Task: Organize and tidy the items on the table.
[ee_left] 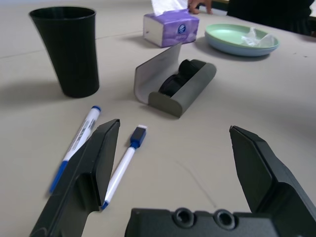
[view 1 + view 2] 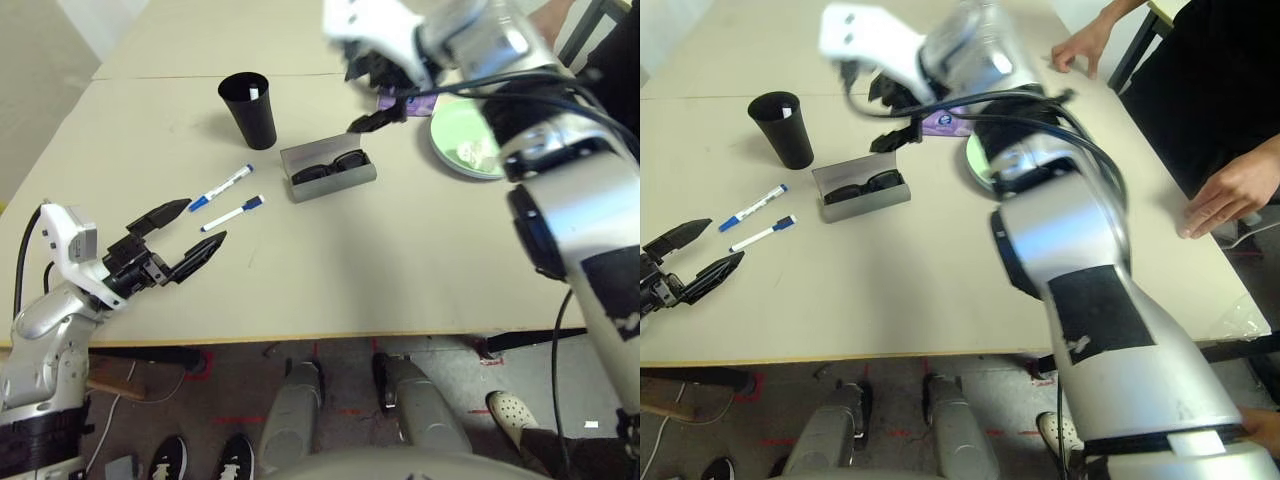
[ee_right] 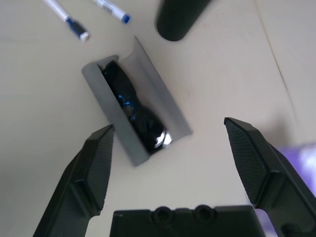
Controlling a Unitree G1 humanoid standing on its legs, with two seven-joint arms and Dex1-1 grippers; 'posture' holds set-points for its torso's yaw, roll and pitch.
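Sunglasses (image 3: 136, 116) lie in the open grey case (image 2: 330, 172) mid-desk, lid still up. Right hand (image 3: 170, 158) hovers above, fingers apart, empty; left hand (image 2: 190, 232), also apart, nears 2 markers (image 2: 222, 187). A clumsy approach could roll them away.

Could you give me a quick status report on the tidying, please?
Left gripper open, level, near the two markers. Right gripper open, above the glasses case; sunglasses inside, lid open. Nothing in the way.

Below the table's near edge lies a grey speckled floor (image 2: 455, 370) with red tape marks (image 2: 196, 366), while a pale wall (image 2: 40, 60) rises at far left.
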